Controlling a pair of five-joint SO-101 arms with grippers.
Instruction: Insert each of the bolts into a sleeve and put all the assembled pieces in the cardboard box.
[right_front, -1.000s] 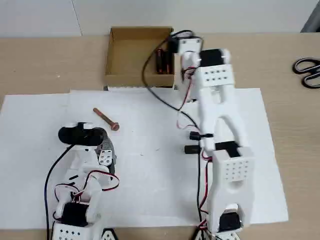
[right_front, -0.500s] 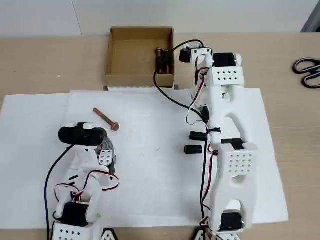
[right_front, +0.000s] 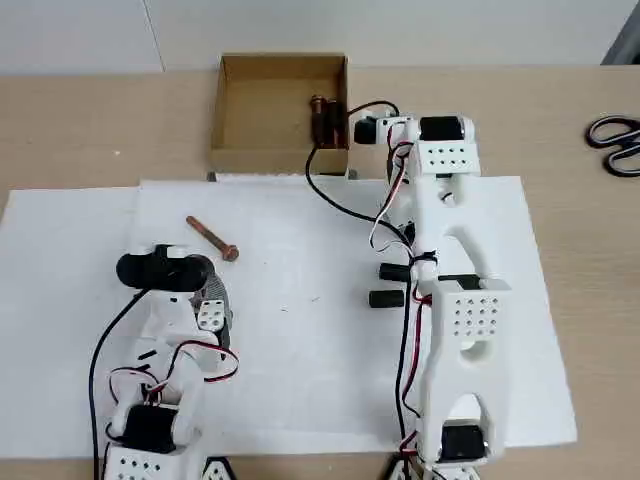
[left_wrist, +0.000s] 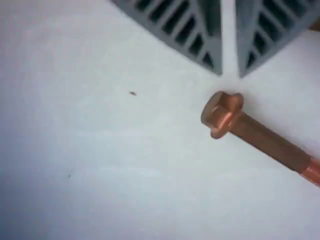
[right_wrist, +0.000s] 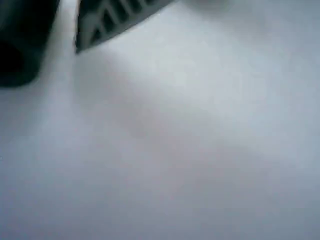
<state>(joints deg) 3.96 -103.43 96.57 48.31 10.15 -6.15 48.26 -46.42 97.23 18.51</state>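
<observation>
Since a second ago the right arm (right_front: 440, 160) has drawn back from over the cardboard box (right_front: 225, 110) and now stands just right of it. The left arm has not stirred.

Assembled pieces (right_front: 325, 118) lie against the box's right wall, so that drop looks finished. One bare bolt (right_front: 212, 238) lies on the white paper (right_front: 300, 380), left of centre, its head toward the near side. Two black sleeves (right_front: 395, 271) lie to the right, beside the right arm. Pairing this bolt with a sleeve looks like the next step.

The left gripper (left_wrist: 230, 55) sits just beside the bolt head with its jaws almost together and holding nothing, so they must spread before a grab. Whether the right gripper (right_wrist: 95, 25) is apart or together I cannot tell.

The right arm's black cable (right_front: 315, 185) trails past the box's near right corner and across the paper, where it may snag. Scissors (right_front: 615, 140) lie far right, well apart.
</observation>
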